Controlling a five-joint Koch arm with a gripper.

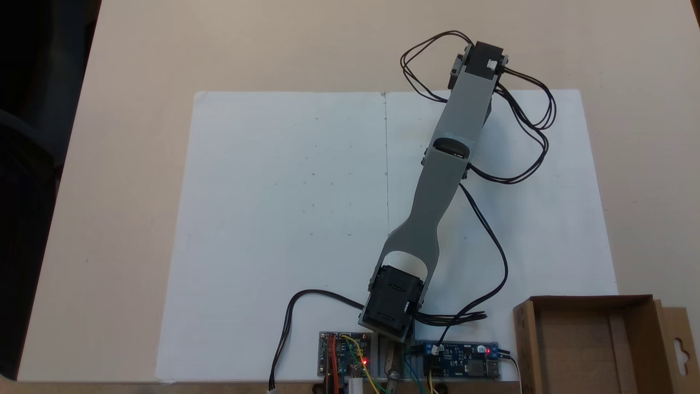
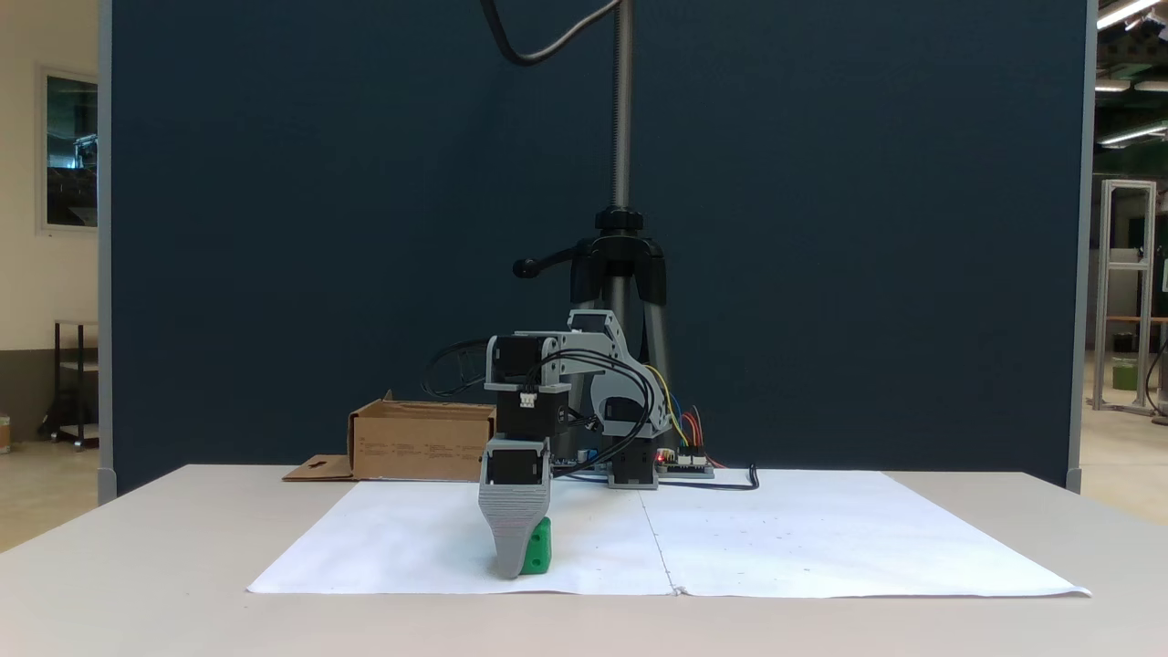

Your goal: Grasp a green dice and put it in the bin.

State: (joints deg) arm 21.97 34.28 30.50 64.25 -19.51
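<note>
Reaching to paper's far edge, pincer (image 2: 513,570) down beside green dice (image 2: 540,547)

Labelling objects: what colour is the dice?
Bright green dice, best seen in the front fixed view.

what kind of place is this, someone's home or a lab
Likely a lab or workshop, not a home: a dark partition backs the table, a camera stand rises behind the arm, and ceiling strip lights show beyond.
</note>
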